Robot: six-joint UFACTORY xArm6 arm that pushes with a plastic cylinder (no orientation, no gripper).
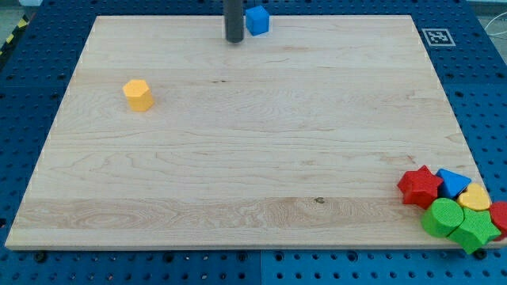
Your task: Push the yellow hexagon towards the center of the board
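**Rod at the far edge, yellow hexagon out on the left**

The dark rod comes down from the view's top, and its tip rests on the wooden bench close to the top edge, a little left of the middle. The arm carries no grasping tool, only this straight rod, so nothing can be spread, pressed together or pinched.

Just to the right of the rod sits a blue cube, near the bench's top edge; whether the rod touches it cannot be told from this angle.

The yellow hexagon stands alone in the upper left part of the bench, well apart from the tip, which lies up and to its right. It is clearly left of the bench's centre and somewhat above it, with bare wood all round.

The other blocks crowd together in the bottom right corner. A red star is the leftmost of them. To its right lies a blue block, roughly triangular, and next to that a yellow heart. Below these are a green cylinder and a green star-like block, touching each other. A red block shows at the view's right edge, cut off so its shape cannot be made out.

A black-and-white marker tag is set on the blue surface just outside the bench's top right corner.
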